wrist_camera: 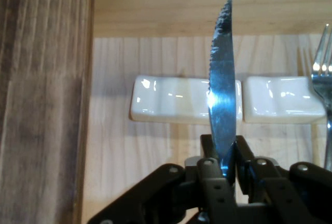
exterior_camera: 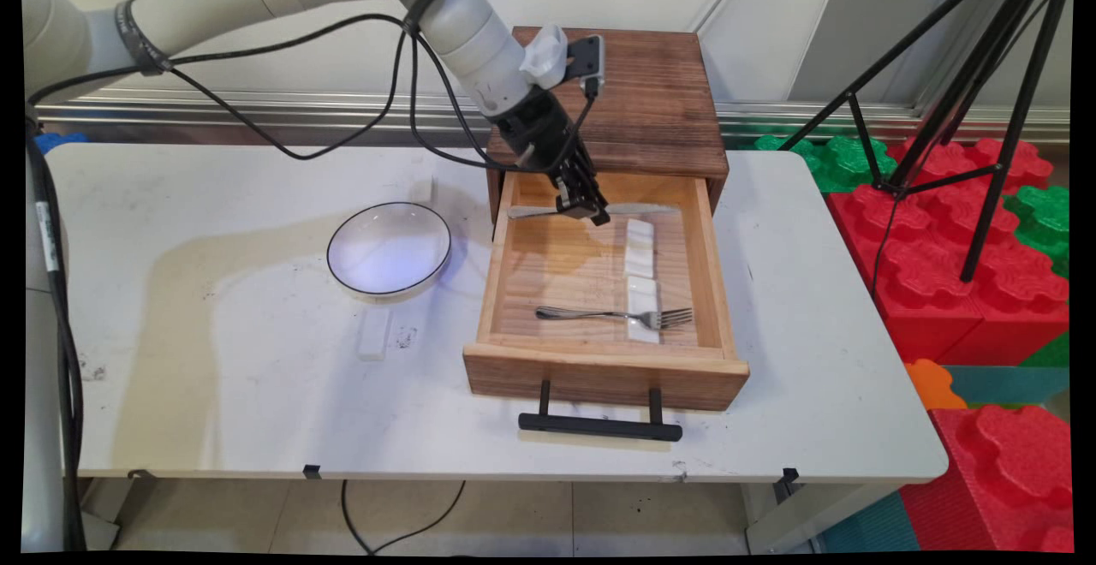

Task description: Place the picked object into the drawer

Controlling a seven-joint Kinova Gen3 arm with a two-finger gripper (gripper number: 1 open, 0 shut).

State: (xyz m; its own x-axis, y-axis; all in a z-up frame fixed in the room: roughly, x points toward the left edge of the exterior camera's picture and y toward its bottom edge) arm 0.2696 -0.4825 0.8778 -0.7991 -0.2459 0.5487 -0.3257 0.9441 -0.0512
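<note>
Toward the left part of the worktop (exterior_camera: 214, 394), a small white block (exterior_camera: 374, 333) is seen lying flat, and just behind it a round white bowl (exterior_camera: 390, 250) with a dark rim is set, a little left of the worktop's middle. To the right of the bowl, an open wooden drawer (exterior_camera: 599, 377) is drawn out toward the worktop's near edge from a dark wooden box (exterior_camera: 651, 103) that stands at the far edge; a black handle (exterior_camera: 599, 426) is fixed to the drawer's front. Over the far part of the drawer the black claw (exterior_camera: 585, 205) is held, narrowed tight on a table knife (exterior_camera: 638, 208), which is gripped around its middle and carried level across the drawer's width, clear of the drawer floor. In the hand view the serrated blade (wrist_camera: 222, 79) is seen rising from between the fingers (wrist_camera: 244, 151). Beneath and to the right of the knife, two white ceramic rests (exterior_camera: 640, 244) are laid in a row on the drawer floor, one behind the other. Across the nearer rest (exterior_camera: 642, 301) a fork (exterior_camera: 616, 316) is laid, its tines pointed to the drawer's right wall.
</note>
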